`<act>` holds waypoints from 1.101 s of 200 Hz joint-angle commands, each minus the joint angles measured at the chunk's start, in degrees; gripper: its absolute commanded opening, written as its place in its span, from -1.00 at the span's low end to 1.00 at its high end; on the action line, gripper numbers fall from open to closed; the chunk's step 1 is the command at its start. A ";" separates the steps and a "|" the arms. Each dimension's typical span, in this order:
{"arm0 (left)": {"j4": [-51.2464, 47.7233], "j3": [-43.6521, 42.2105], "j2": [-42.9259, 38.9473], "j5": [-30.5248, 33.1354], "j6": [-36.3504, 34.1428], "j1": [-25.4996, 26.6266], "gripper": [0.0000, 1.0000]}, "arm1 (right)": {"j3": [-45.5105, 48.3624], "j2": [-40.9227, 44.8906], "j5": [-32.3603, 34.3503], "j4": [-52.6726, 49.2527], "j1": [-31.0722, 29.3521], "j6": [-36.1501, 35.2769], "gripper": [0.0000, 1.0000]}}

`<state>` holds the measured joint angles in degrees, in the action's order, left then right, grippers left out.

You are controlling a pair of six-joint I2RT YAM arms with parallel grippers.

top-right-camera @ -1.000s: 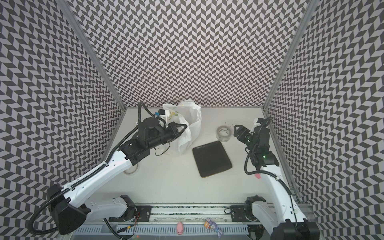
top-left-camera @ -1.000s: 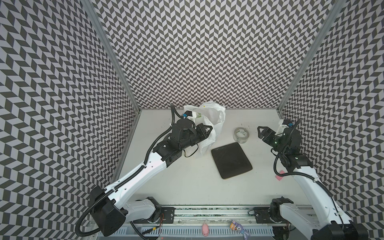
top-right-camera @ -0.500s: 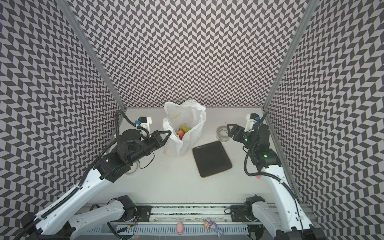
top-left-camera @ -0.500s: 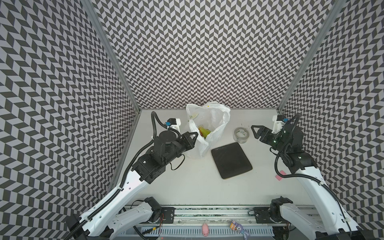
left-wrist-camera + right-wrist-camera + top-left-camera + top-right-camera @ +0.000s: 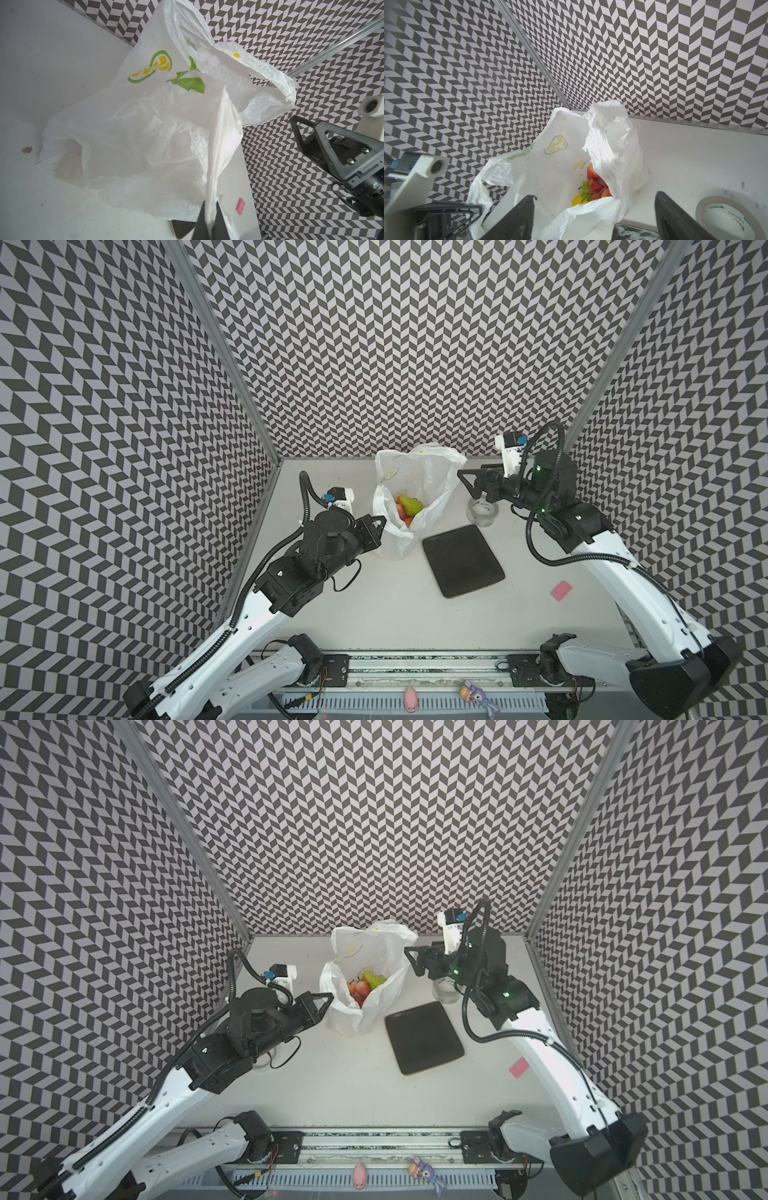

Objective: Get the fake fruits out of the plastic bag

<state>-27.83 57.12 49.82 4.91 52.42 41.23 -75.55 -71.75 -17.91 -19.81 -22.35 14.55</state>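
Observation:
The plastic bag (image 5: 428, 472) (image 5: 365, 944) stands at the back middle of the table, white with lemon prints, its mouth pulled open. The fake fruits (image 5: 409, 508) (image 5: 365, 984) lie inside it: a green pear, red and orange pieces, and in the right wrist view a yellow lemon with leaves (image 5: 591, 190). My left gripper (image 5: 380, 523) (image 5: 210, 218) is shut on a twisted strip of the bag's (image 5: 145, 124) rim at its left side. My right gripper (image 5: 464, 483) (image 5: 593, 220) hovers open just right of the bag's mouth, holding nothing.
A dark square tray (image 5: 463, 560) (image 5: 424, 1038) lies in front and right of the bag. A clear tape roll (image 5: 482, 512) (image 5: 726, 216) sits under the right gripper's wrist. A pink eraser (image 5: 561, 590) (image 5: 240, 206) lies at the right. Patterned walls close in the back and sides.
My left gripper pulled back to the left with the bag's rim, opening the mouth so the fruits show. The right gripper moved left up to the bag and opened wider.

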 commanded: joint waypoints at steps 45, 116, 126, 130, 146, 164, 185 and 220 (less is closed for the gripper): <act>-7.47 0.40 -0.19 5.73 3.64 0.14 -1.00 | -0.76 -8.54 -1.74 12.36 -0.74 2.73 -0.07; -6.62 6.25 7.31 6.60 -2.01 -16.44 -1.00 | -1.39 -16.57 -4.02 27.12 -3.39 13.48 -0.92; -4.58 8.86 10.31 2.49 -3.83 -21.50 -1.00 | -4.68 -19.37 -3.38 28.23 -3.38 15.01 -0.98; -4.09 10.28 11.75 1.46 -4.61 -23.03 -1.00 | -6.29 -20.57 -3.09 28.56 -3.40 15.61 -1.00; -2.99 17.77 17.97 0.10 -8.37 -26.71 -1.00 | -13.61 -25.58 -2.23 28.95 -3.38 17.04 -1.00; -0.89 26.71 24.29 -0.86 -13.28 -28.76 -1.00 | -22.67 -31.06 -1.03 28.85 -3.40 17.35 -1.00; 0.12 35.60 29.45 -0.96 -16.74 -30.75 -1.00 | -32.20 -36.64 0.51 30.42 -3.32 18.38 -1.00; 3.78 42.66 31.70 2.90 -19.27 -30.77 -1.00 | -42.10 -42.48 1.33 36.34 -3.30 21.88 -1.00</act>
<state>-28.49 96.09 82.11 5.58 37.23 10.72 -112.20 -111.98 -17.98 7.40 -25.61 33.12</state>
